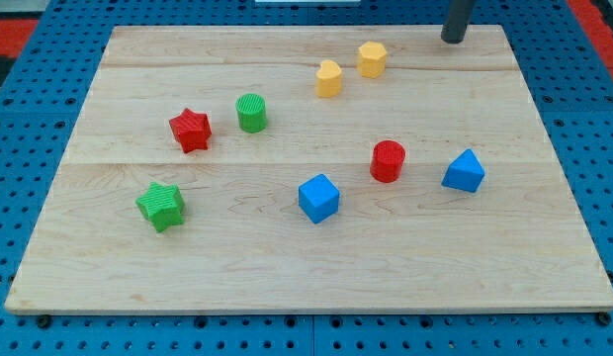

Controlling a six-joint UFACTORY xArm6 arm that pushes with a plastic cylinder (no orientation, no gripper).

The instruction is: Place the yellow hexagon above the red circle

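Camera view: wooden board (287,267) on a blue pegboard surface (20,148).
My tip (453,39): at the board's top edge, toward the view's right; touching no block; a bare rod, so nothing is grasped.
Yellow hexagon (372,58): near the view's top, left of and just below my tip, apart from it.
Yellow block (329,78): rounded at one end; just beside the hexagon, lower left.
Red circle (388,160): well below the hexagon, right of centre.
Blue blocks: cube (318,198) lower left of the red circle; angular block (464,171) to its right.
Left group: red star (191,130), green cylinder (251,113), green star (161,206).
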